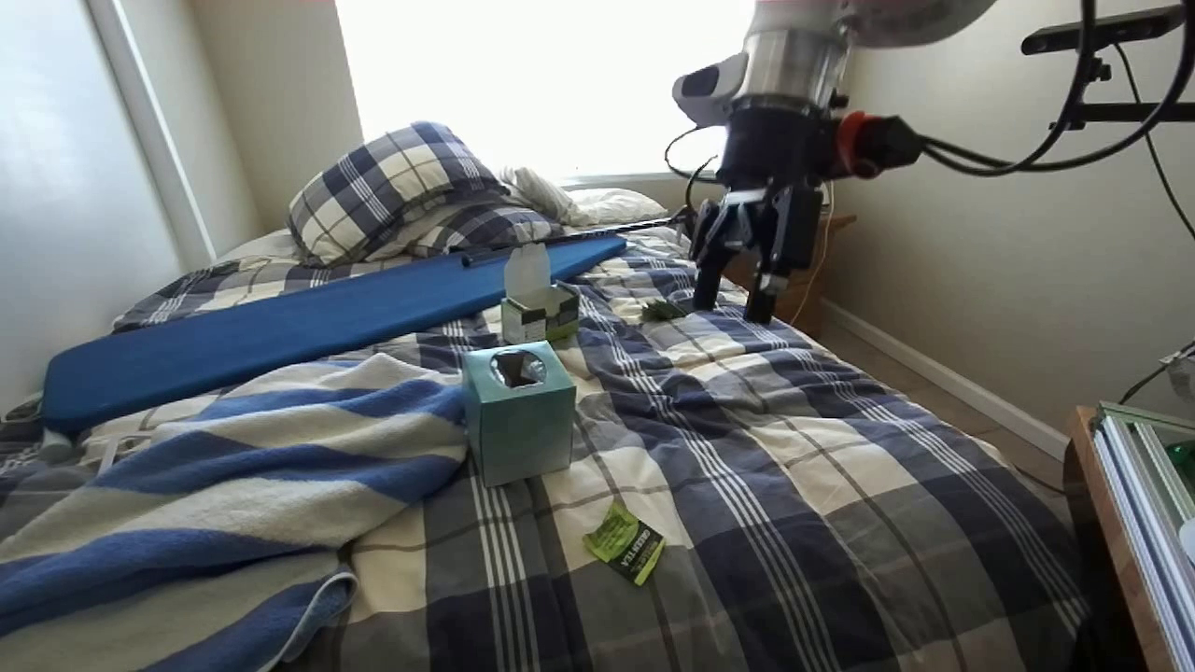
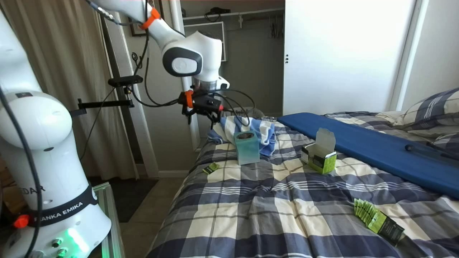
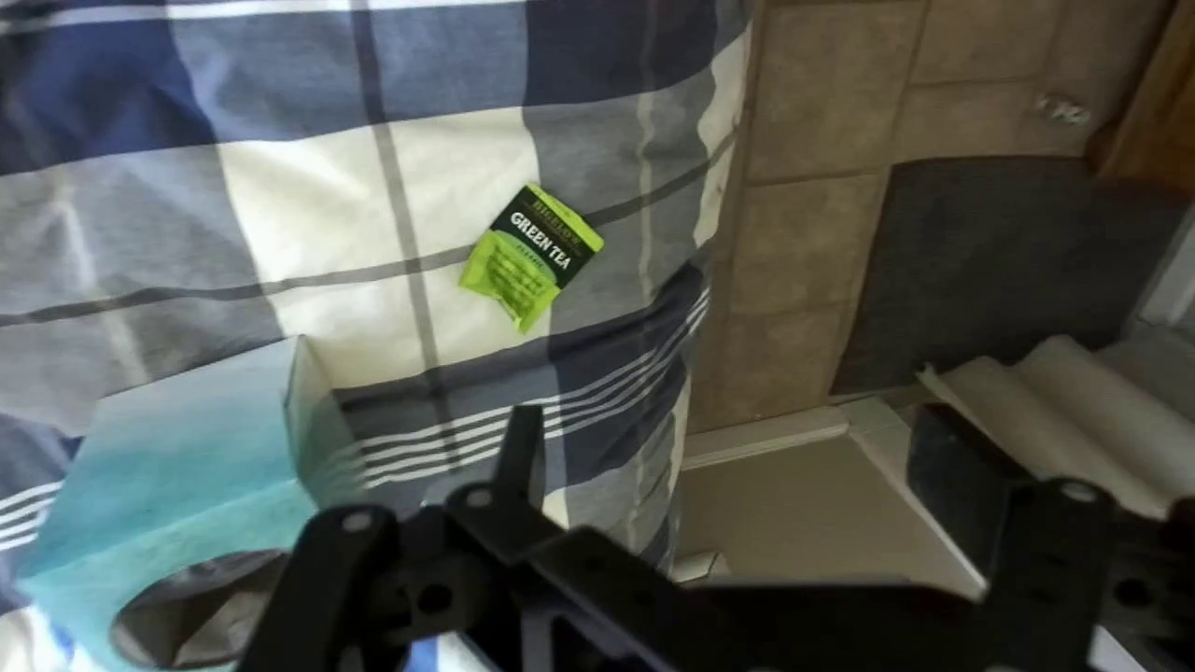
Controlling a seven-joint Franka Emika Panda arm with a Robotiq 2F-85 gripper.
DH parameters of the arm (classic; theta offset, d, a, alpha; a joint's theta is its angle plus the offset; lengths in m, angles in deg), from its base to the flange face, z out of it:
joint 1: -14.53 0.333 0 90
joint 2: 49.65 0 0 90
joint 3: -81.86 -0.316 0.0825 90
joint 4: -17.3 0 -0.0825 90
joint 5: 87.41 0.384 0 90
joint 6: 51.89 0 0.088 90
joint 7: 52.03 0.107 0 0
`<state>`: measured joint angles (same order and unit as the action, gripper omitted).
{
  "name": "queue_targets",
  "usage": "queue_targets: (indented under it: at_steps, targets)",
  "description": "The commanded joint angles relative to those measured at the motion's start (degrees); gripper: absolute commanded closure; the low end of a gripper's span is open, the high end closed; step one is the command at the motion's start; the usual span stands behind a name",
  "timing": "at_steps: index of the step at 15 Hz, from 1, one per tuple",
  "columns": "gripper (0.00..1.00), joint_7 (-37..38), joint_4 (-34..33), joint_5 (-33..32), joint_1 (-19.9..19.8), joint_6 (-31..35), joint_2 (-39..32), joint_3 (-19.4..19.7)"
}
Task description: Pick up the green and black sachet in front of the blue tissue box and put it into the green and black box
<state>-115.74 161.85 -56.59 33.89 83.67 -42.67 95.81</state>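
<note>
The green and black sachet [image 1: 625,543] lies flat on the plaid bed, in front of the blue tissue box [image 1: 523,429]. It also shows in an exterior view [image 2: 211,168] and in the wrist view [image 3: 532,257], with "GREEN TEA" readable. The tissue box shows too in an exterior view [image 2: 247,148] and at the lower left of the wrist view [image 3: 196,448]. The green and black box [image 1: 563,322] stands with its lid up behind the tissue box; it also shows in an exterior view [image 2: 324,163]. My gripper [image 3: 733,439] is open and empty, raised above bed level; both exterior views show it [image 1: 734,301] [image 2: 200,123].
A row of several more green and black sachets [image 2: 380,222] lies on the bed. A striped towel [image 1: 243,485] lies against the tissue box. A long blue board [image 1: 327,303] lies across the bed, with a dark pole [image 1: 579,233] and pillows behind. The bed drops off to a tiled floor [image 3: 812,233].
</note>
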Motion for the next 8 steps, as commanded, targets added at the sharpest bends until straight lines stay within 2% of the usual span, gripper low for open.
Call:
queue_targets:
  at_steps: [1,2,5,8]
  targets:
    - [0.0,-10.3,-6.4,9.1,-6.3,-1.7,-13.8,-4.7]
    - [0.0,-4.8,-1.7,4.7,-7.6,-0.1,-6.3,-7.4]
    - [0.0,-8.2,-4.6,6.4,-10.5,0.2,-13.1,-9.1]
    - [0.0,-8.3,-5.8,6.4,-10.7,-0.1,-13.9,-9.3]
